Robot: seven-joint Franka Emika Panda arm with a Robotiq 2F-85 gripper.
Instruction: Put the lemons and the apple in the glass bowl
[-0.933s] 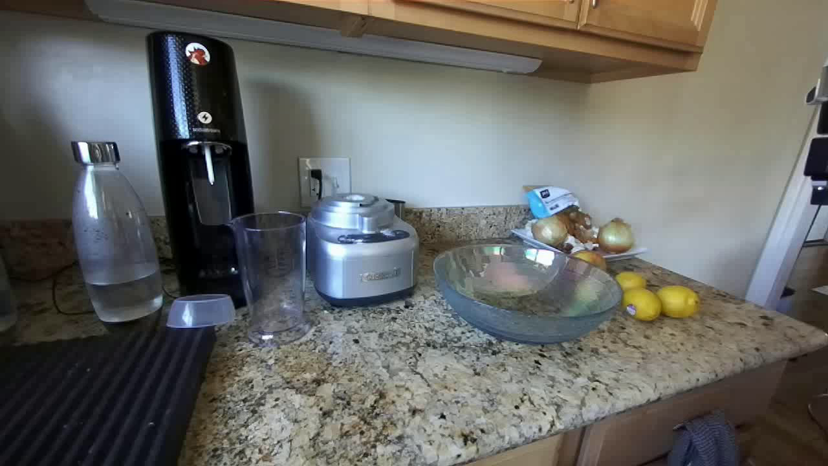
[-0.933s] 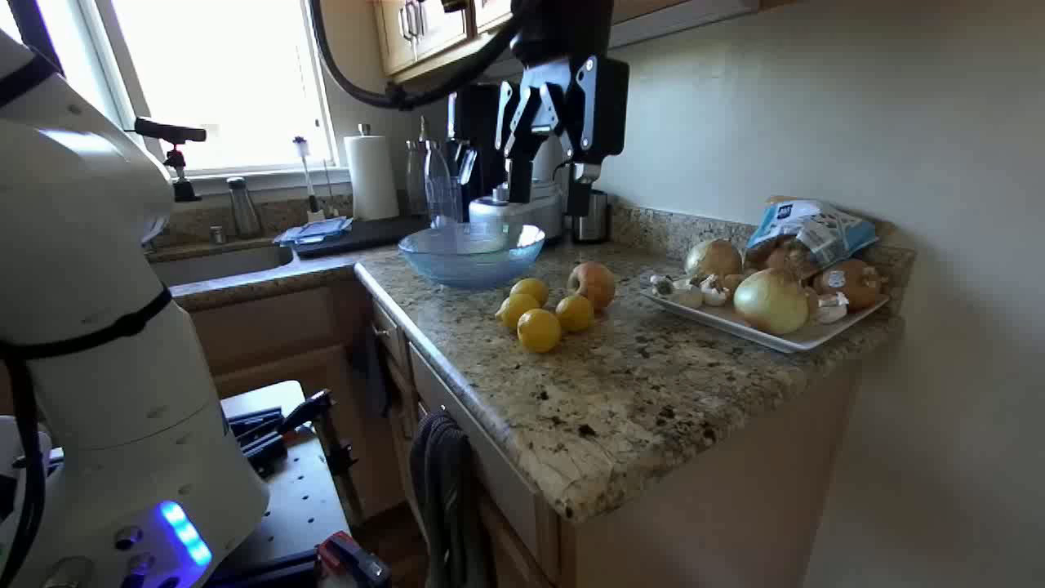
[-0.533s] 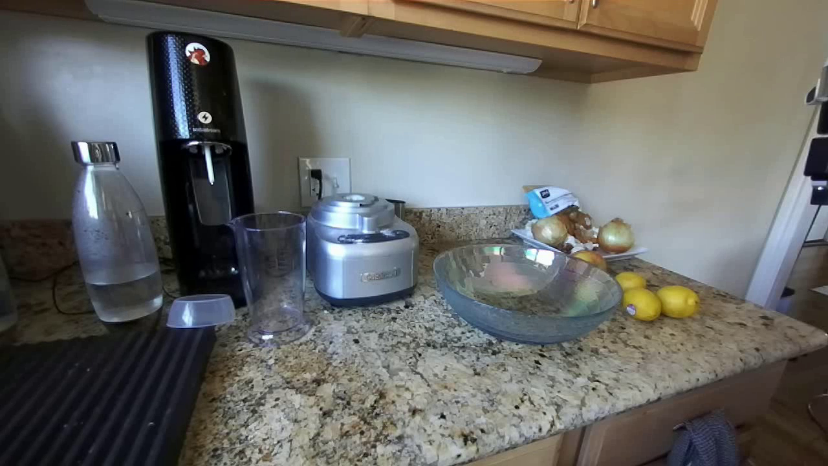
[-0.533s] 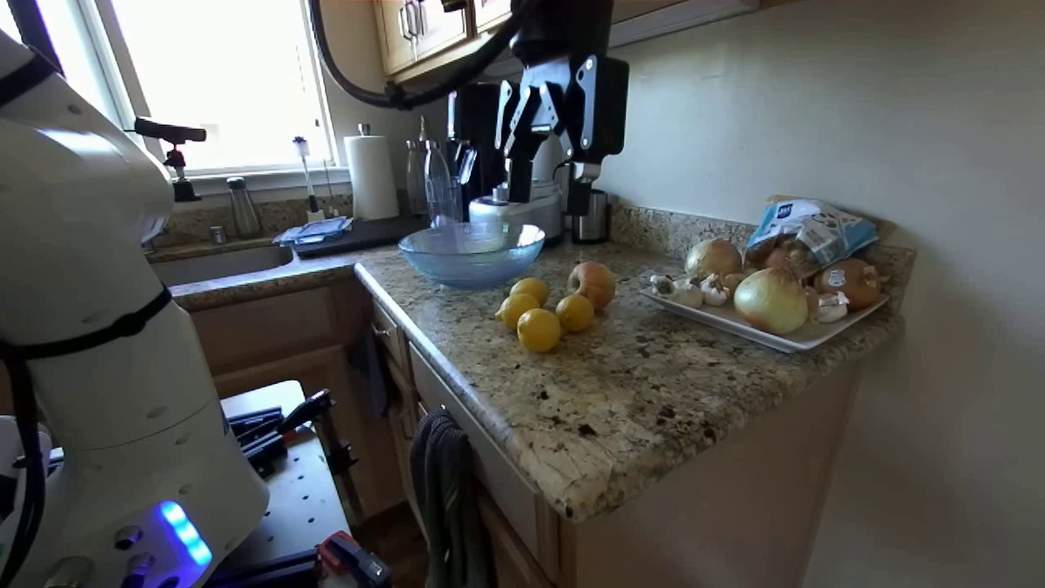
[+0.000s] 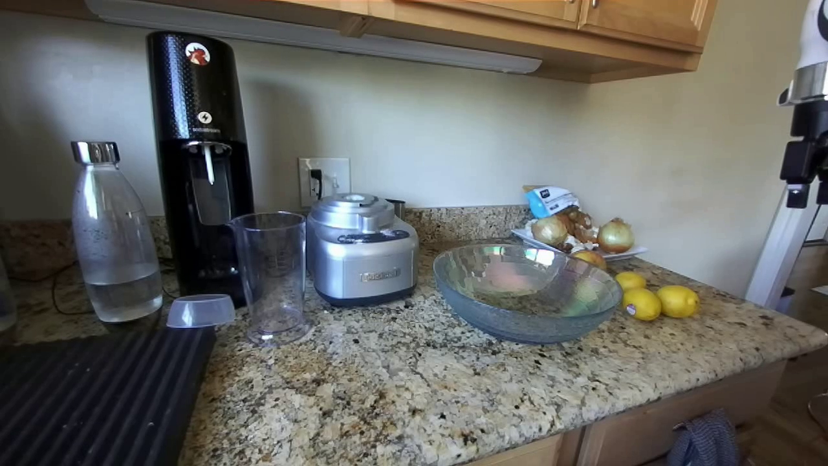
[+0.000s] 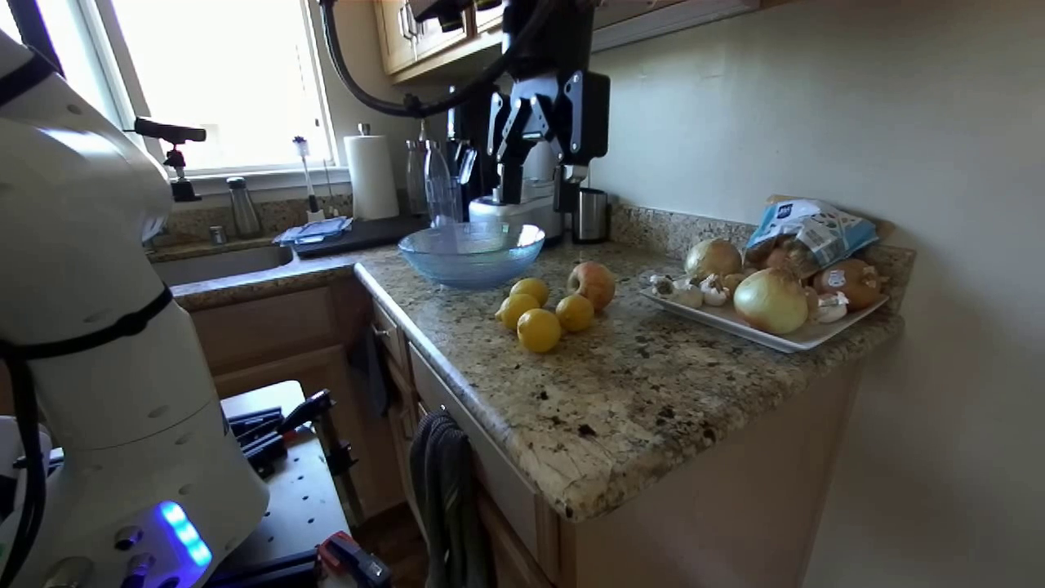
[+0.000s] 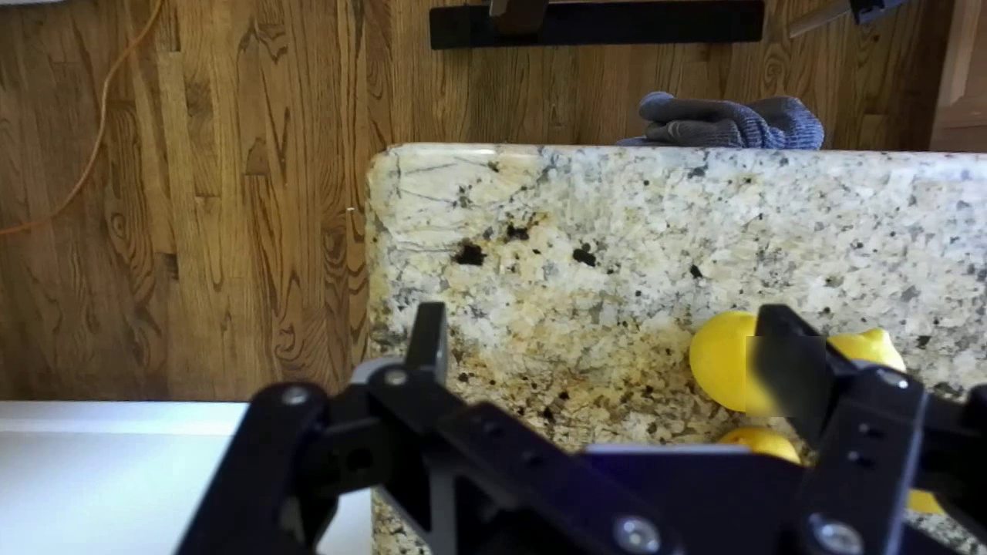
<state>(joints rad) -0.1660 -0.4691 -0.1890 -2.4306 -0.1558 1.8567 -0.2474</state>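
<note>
Several yellow lemons (image 6: pixel 539 330) lie close together on the counter in an exterior view, with the reddish apple (image 6: pixel 593 284) just beside them. The lemons (image 5: pixel 678 301) and part of the apple (image 5: pixel 588 259) also show behind the glass bowl (image 5: pixel 527 327). The bowl (image 6: pixel 469 269) stands upright and appears empty. My gripper (image 6: pixel 538 196) is open, empty and well above the counter. At the edge of an exterior view the gripper (image 5: pixel 811 194) is partly cut off. In the wrist view, the right finger of the gripper (image 7: pixel 601 339) covers part of a lemon (image 7: pixel 719 361); the apple is hidden there.
A white tray (image 6: pixel 735 327) of onions and garlic lies near the wall, with a blue bag (image 6: pixel 824 233) on it. A steel appliance (image 5: pixel 365 272) and a tall clear cup (image 5: pixel 272 278) stand beside the bowl. A dark towel (image 6: pixel 449 490) hangs at the counter's edge.
My gripper has shifted slightly left, coming further into the frame at the right edge of an exterior view. It stays open. The fruit and bowl have not moved.
</note>
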